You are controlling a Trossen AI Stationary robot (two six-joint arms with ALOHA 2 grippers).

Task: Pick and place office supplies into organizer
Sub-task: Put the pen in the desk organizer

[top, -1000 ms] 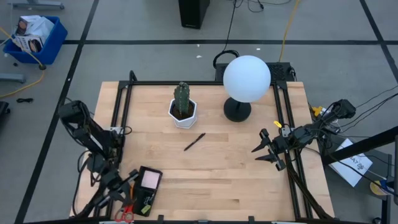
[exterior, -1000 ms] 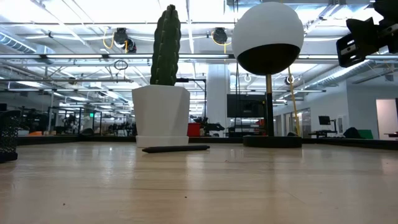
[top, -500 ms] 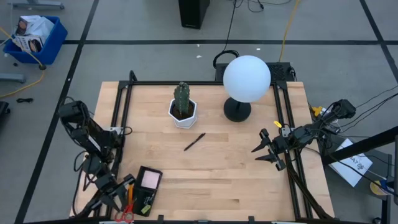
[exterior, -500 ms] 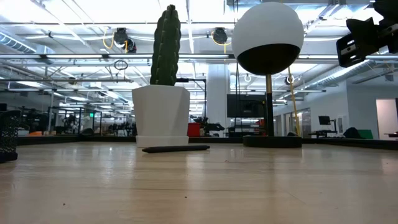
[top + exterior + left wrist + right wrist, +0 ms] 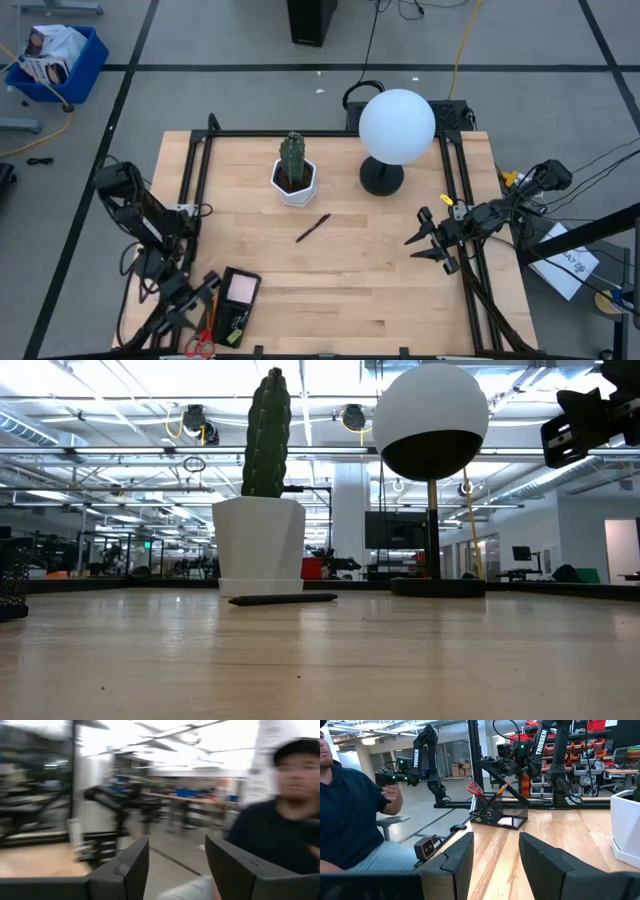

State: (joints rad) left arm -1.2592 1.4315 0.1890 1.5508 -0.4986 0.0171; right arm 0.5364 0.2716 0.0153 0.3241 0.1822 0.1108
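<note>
Left gripper [image 5: 200, 303] has spread since a second ago, now empty beside organizer [image 5: 236, 305] at table's near-left corner. Scissors [image 5: 205, 340] stand in organizer; pen [image 5: 313, 228] lies mid-table. Right gripper [image 5: 424, 240] parted, empty, near right edge.

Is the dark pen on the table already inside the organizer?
No, the dark pen lies on the bare wood near the cactus pot, well apart from the organizer.

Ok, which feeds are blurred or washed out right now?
Left wrist view: motion-smeared all over, ceiling lights blown out, only its own pincer crisp. Low view: bright ceiling glare behind the cactus; the pen lies dark against the table. High and right wrist views: sharp, evenly lit.
</note>
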